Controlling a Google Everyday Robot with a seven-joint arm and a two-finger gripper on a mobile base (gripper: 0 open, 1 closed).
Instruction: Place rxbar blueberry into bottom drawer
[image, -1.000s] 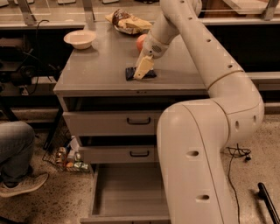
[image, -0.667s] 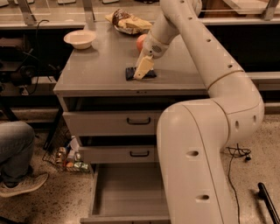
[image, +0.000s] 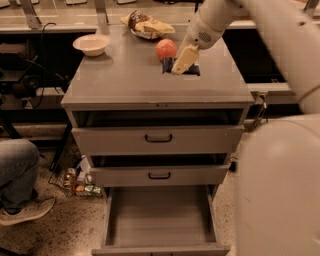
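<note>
Above the cabinet (image: 125, 82) top, near the apple (image: 166, 49), hangs one bar (image: 193, 69). The gripper (image: 179, 66) has it clamped and lifted. The bar is likely light, flat and slick-wrapped, so pinch across its narrow width. One bowl (image: 91, 44), one chip bag (image: 146, 26), three drawers; the bottom drawer (image: 160, 220) is open.

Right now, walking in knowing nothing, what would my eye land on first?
The huge white robot arm fills the right side, with its tool holding the dark rxbar blueberry up above the grey cabinet, just beside a red apple. Below, the bottom drawer stands pulled wide open.
</note>
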